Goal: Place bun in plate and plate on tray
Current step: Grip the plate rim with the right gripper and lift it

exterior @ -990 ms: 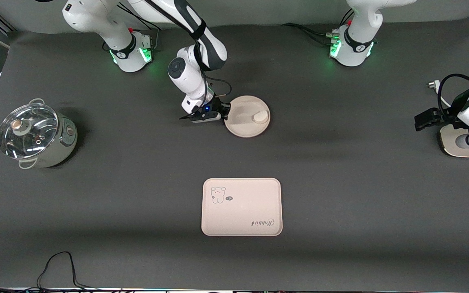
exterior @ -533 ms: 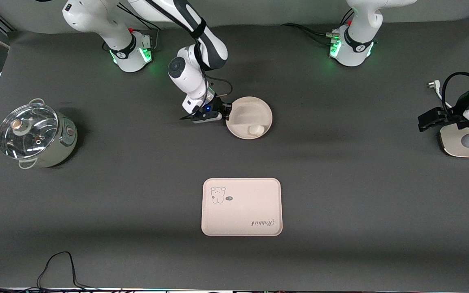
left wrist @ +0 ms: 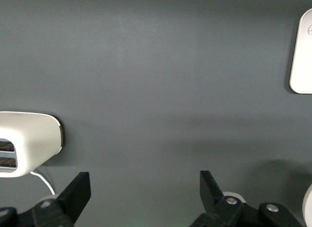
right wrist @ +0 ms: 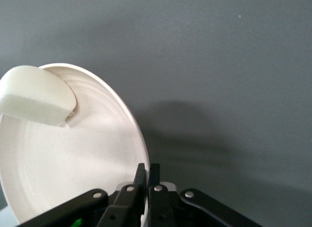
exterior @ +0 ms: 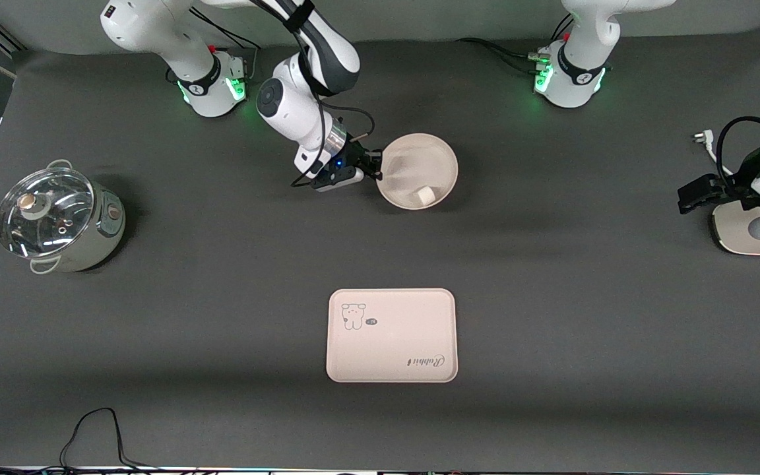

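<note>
My right gripper (exterior: 378,173) is shut on the rim of the round cream plate (exterior: 429,161) and holds it tilted above the table, toward the robots' bases. The small off-white bun (exterior: 425,195) lies in the plate against its lower rim. In the right wrist view the bun (right wrist: 36,95) rests at the plate's (right wrist: 73,159) edge, and the gripper (right wrist: 147,174) pinches the rim. The cream tray (exterior: 391,335) with the bear drawing lies flat, nearer to the front camera than the plate. My left gripper (exterior: 687,196) is open and empty, waiting at the left arm's end of the table; it also shows in its wrist view (left wrist: 145,185).
A cream pot with a glass lid (exterior: 57,219) stands at the right arm's end of the table. A white toaster-like appliance (exterior: 753,234) sits under my left arm and shows in the left wrist view (left wrist: 27,141). A black cable (exterior: 93,429) lies at the table's front edge.
My right gripper has lifted and tilted the plate, carrying it slightly toward the left arm's end. The bun slid down to the plate's lower rim. The left arm drew back slightly.
</note>
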`<state>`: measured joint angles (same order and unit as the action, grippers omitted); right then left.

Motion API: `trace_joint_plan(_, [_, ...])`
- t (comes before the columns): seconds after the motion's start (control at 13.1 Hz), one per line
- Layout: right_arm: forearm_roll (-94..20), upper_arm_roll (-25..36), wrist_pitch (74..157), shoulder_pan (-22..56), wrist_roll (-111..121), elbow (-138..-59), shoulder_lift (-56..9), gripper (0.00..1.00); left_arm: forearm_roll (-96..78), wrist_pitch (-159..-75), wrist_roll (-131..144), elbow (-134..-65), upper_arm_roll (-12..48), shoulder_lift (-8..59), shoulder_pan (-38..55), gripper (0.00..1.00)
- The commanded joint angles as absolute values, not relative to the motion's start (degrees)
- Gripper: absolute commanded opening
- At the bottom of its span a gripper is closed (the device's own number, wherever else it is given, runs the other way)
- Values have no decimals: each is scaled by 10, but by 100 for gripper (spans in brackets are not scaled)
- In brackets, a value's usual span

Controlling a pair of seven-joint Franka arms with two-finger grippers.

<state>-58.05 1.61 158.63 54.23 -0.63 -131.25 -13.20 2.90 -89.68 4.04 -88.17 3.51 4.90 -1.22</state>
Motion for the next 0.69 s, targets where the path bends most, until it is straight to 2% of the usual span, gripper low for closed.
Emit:
trace_joint_plan(0.0, [-502, 60, 1496, 513, 5, -1319, -87, 0, 32, -890, 34, -866, 29, 56, -2, 100])
trace_joint_plan(0.3, [-461, 132, 1382, 513, 5, -1265, -83, 0, 32, -890, 33, -866, 29, 56, -1, 100])
trace_joint_plan(0.53, [-461, 134, 1377, 512, 5, -1244, -95, 0, 31, -890, 40, -866, 34, 56, 0, 100])
trace_joint_plan(0.61, [-460, 141, 1377, 505, 5, -1218, -118, 0, 31, -890, 40, -866, 34, 56, 0, 100])
